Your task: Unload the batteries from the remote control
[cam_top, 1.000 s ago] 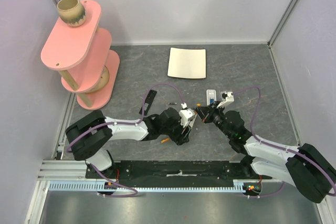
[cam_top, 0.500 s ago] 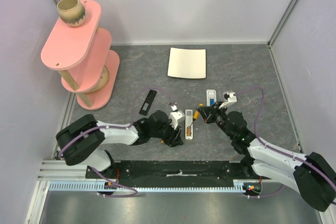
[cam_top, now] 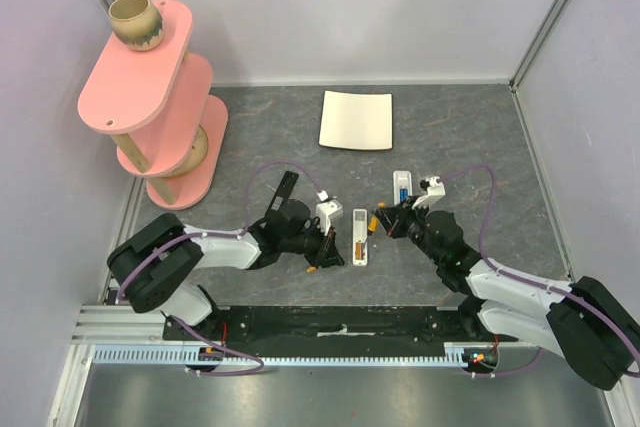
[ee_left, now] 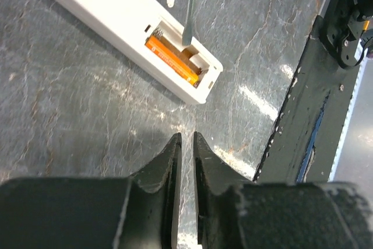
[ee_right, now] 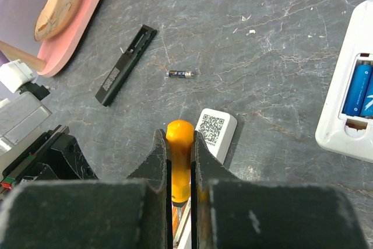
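Note:
The white remote control (cam_top: 360, 237) lies between my two grippers, its battery bay open. In the left wrist view the bay holds one orange battery (ee_left: 172, 58) in the remote control (ee_left: 111, 18). My right gripper (cam_top: 383, 219) is shut on an orange-handled screwdriver (ee_right: 179, 144), and its metal shaft (ee_left: 189, 10) reaches into the bay. The remote's QR-code end (ee_right: 214, 129) shows just past the right gripper (ee_right: 179, 135). My left gripper (cam_top: 324, 251) sits just left of the remote. Its jaws (ee_left: 186, 137) are almost closed, hold nothing and point at the bay end.
A second white remote with blue batteries (cam_top: 401, 187) lies behind the right gripper and shows in the right wrist view (ee_right: 349, 109). A flat black bar (cam_top: 283, 195), a small loose cell (ee_right: 180, 74), a white square sheet (cam_top: 356, 119) and a pink tiered shelf (cam_top: 150, 97) are further off.
My left gripper has pulled back leftward off the remote, which now lies uncovered on the table. The right gripper with the screwdriver has stayed at the remote's far end.

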Robot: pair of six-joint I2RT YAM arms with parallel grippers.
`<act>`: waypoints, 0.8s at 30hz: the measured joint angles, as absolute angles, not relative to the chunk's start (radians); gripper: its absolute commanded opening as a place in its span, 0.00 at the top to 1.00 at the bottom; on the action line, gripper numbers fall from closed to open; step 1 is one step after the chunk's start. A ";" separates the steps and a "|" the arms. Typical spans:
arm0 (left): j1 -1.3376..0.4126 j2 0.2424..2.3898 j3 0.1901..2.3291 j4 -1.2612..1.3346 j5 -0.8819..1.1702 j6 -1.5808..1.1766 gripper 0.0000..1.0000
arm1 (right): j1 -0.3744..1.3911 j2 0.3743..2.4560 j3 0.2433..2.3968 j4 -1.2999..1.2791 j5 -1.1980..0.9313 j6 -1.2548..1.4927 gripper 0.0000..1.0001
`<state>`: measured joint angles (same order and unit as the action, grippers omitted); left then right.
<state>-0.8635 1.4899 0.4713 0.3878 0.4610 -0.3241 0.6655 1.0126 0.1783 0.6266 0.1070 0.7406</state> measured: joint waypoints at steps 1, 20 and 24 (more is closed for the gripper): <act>-0.863 1.507 0.485 0.389 0.470 -0.324 0.77 | 0.665 1.023 0.178 0.631 0.107 0.741 1.00; -0.863 1.675 0.603 0.425 0.561 -0.331 0.77 | 0.664 0.870 0.178 0.565 0.138 0.723 1.00; -0.862 1.675 0.602 0.430 0.562 -0.333 0.73 | 0.664 0.876 0.178 0.558 0.138 0.721 1.00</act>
